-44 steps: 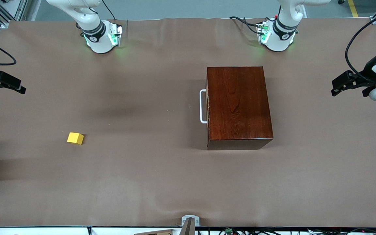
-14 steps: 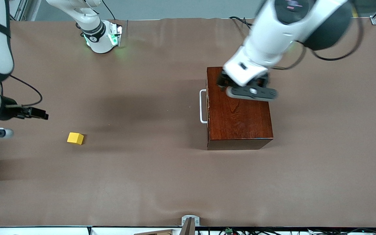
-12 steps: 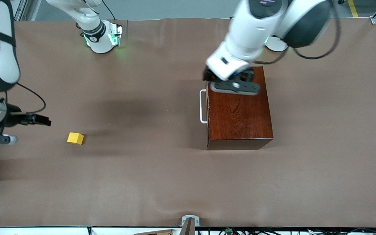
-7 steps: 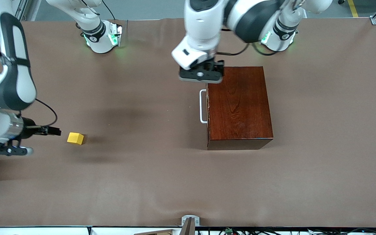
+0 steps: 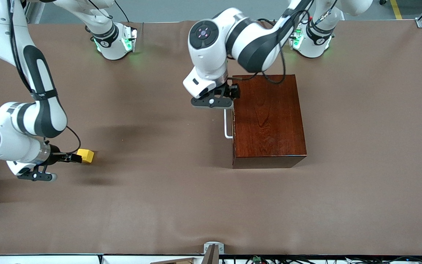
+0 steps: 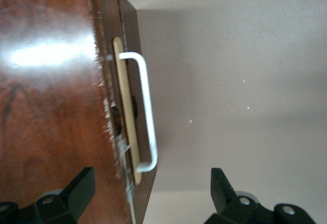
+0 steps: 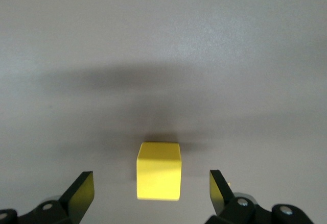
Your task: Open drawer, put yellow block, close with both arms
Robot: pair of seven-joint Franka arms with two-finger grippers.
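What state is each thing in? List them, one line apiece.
Pale-wood-lined drawer with white U-shaped bar handle: shut in the glossy reddish-brown wooden box.
Small yellow cube: resting on the table, ungripped.
Left gripper: jaws open, above the handle.
Right gripper: jaws open, above the cube.

Bare bench (image 5: 167, 176) is lying all around the block (image 5: 85, 155), with the right hand (image 5: 72, 158) hanging spread above it. The left hand (image 5: 221, 101) is hanging spread over the handle (image 5: 226, 124), the box (image 5: 267, 119) walling one side; the bench is lying bare on the handle's open side.
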